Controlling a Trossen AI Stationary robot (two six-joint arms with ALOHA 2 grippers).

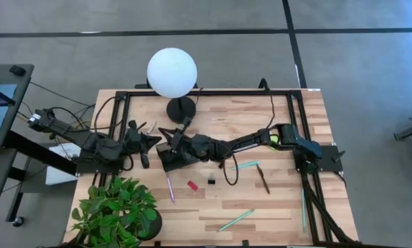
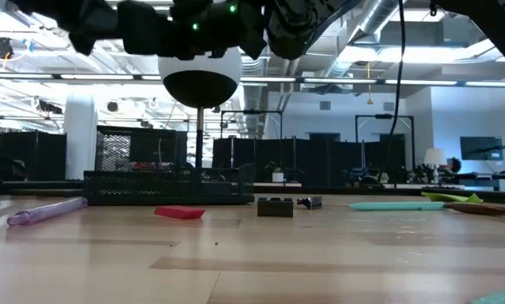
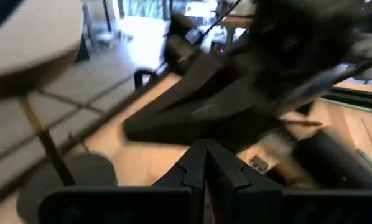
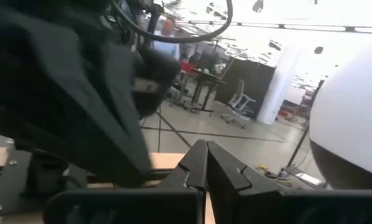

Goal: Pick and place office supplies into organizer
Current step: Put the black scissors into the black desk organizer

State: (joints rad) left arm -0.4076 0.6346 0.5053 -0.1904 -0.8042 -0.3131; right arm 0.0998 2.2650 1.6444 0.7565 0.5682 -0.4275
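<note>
The black organizer (image 1: 170, 158) sits left of the table's middle; in the low view the organizer (image 2: 164, 187) stands behind the red block (image 2: 179, 213). My right gripper (image 1: 173, 142) reaches across from the right and hangs over the organizer's far side, fingers shut (image 4: 206, 163) on nothing. My left gripper (image 1: 151, 140) is just left of it, also shut (image 3: 206, 163) and empty. On the wood lie a purple pen (image 1: 170, 187), the red block (image 1: 192, 184), a black clip (image 1: 211, 182), light-green pens (image 1: 246, 164) (image 1: 235, 220) and a brown pen (image 1: 262, 179). The scissors are not in view.
The lamp's round black base (image 1: 180, 108) and white globe (image 1: 171, 72) stand just beyond both grippers. A potted plant (image 1: 116, 213) fills the near left corner. A black frame (image 1: 292, 117) runs along the table's edges. Bare wood lies toward the near right.
</note>
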